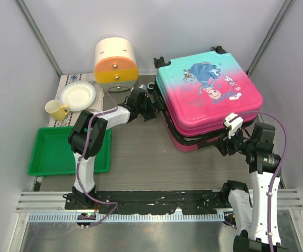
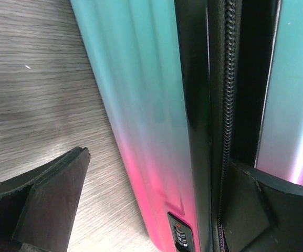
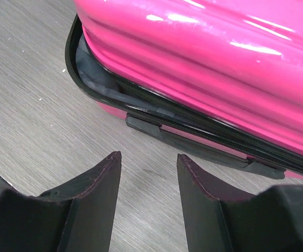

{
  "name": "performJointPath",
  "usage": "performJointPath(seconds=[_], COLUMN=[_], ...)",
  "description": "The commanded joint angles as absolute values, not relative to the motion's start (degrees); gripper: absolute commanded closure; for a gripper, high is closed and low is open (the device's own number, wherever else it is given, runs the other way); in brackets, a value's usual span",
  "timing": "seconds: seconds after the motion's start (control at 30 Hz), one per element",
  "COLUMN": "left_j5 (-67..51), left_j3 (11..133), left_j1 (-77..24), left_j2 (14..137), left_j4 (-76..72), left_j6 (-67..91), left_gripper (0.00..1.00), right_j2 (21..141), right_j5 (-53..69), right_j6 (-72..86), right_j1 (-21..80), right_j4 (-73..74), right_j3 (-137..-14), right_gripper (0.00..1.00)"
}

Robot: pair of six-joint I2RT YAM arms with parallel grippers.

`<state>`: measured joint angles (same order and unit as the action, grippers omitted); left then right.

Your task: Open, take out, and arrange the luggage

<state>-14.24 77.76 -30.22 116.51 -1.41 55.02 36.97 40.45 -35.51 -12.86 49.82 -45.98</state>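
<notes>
Worktop: grey wood-grain board [image 1: 140, 152] with metal rails along its near edge.
Room: plain pale walls [image 1: 9, 79] stand close on the left, far and right sides.
Left side: a green tray [image 1: 51, 152] lies by the left edge. Beyond it are a yellow mug [image 1: 56, 109] and a white plate [image 1: 77, 95], and a round drawer box [image 1: 115, 60] stands at the far edge.
Luggage: lies flat in the far right corner [image 1: 209, 89], printed shell up, turquoise on the far side fading to pink on the near side.
Seam: the shells are parted a little along the near side, and dark lining [image 3: 96, 79] shows behind the zip [image 2: 226, 105].
Left end effector: at the luggage's left side [image 2: 159, 157], jaws spread as wide as they go. One finger is over bare worktop, the other sits past the zip, and a shell wall lies between them. Whether it touches cannot be told, and it grips nothing.
Right end effector: just off the luggage's near side [image 3: 147, 156], facing the black handle [image 3: 193, 142]. Its jaws are about half apart over bare worktop, holding and touching nothing.
</notes>
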Motion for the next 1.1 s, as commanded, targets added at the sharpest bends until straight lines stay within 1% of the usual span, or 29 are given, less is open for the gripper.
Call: performJointPath(seconds=[0.0, 0.17, 0.37, 0.47, 0.63, 0.8, 0.9, 1.07], left_j5=[-21.35, -22.24, -21.53, -20.92, -21.27, -21.01, -21.18, -20.83], left_j3=[74.09, 76.11, 81.47, 81.82, 84.19, 89.11, 92.36, 99.3], left_j1=[-31.2, -31.29, -32.52, -33.4, -33.75, -33.92, -34.19, -34.72], left_j2=[115.68, 111.63, 108.29, 106.0, 104.94, 104.94, 105.38, 107.31], left_j4=[-12.82, -12.92, -4.58, -4.05, -2.12, 1.3, 3.34, 6.76], left_j6=[55.99, 55.72, 53.0, 52.65, 52.65, 50.81, 49.4, 47.55], left_gripper=[0.0, 0.0, 0.0, 0.0, 0.01, 0.0, 0.0, 0.0], right_j2=[35.42, 33.75, 33.83, 35.24, 34.89, 34.02, 32.88, 31.03], right_j5=[42.19, 43.24, 42.54, 42.1, 43.33, 43.68, 43.16, 43.24], right_j6=[-39.72, -42.36, -43.15, -44.29, -44.3, -43.77, -40.54, -32.54], right_j1=[-12.66, -12.66, -12.66, -12.66, -12.74, -12.74, -12.66, -12.66], right_j4=[52.55, 54.14, 53.79, 55.02, 54.23, 52.39, 47.57, 34.14], right_j3=[-46.85, -46.06, -45.44, -45.79, -45.7, -45.44, -44.3, -41.75], right_gripper=[0.47, 0.47, 0.47, 0.47, 0.47, 0.47, 0.46, 0.37])
